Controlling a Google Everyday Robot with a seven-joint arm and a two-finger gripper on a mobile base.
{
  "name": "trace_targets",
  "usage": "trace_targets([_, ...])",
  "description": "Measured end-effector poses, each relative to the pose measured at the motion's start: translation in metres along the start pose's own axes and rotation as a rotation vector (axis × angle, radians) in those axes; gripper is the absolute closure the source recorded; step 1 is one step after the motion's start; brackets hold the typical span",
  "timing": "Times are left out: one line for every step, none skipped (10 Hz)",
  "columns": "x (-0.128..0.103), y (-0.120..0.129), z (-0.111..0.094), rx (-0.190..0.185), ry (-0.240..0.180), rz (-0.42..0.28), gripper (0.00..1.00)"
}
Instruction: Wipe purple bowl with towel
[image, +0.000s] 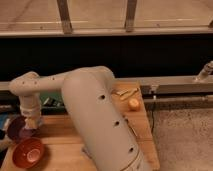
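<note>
- Fingers of the gripper (31, 121) hang at the end of the arm (95, 107), right over the purple bowl (19, 129) at about 9 o'clock on the tabletop (60, 135); whether they are released or clenched I cannot tell.
- No towel shows clearly; something pale sits under the wrist, too vague to name.
- Just at 5 o'clock from the purple bowl stands an orange-red bowl (27, 152), nearly touching it.
- To wipe well, I judge light downward pressure and small circles inside the rim are best, so the bowl doesn't skid into its neighbour.
- A yellow fruit (133, 104) lies well apart at 3 o'clock.
</note>
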Motion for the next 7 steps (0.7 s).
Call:
trace_targets([-0.007, -0.004, -0.004, 0.007, 0.000, -0.004, 1.00])
trace_targets([-0.016, -0.006, -0.007, 0.012, 0.000, -0.016, 1.00])
trace_targets([-0.033, -0.006, -0.010, 0.020, 0.000, -0.043, 1.00])
trace_targets([-0.050, -0.001, -0.012, 0.027, 0.005, -0.081, 1.00])
trace_targets([-0.060, 0.006, -0.011, 0.030, 0.011, -0.109, 1.00])
trace_targets([-0.076, 0.019, -0.006, 0.030, 0.023, -0.155, 1.00])
trace_targets([-0.084, 0.027, -0.003, 0.029, 0.029, -0.183, 1.00])
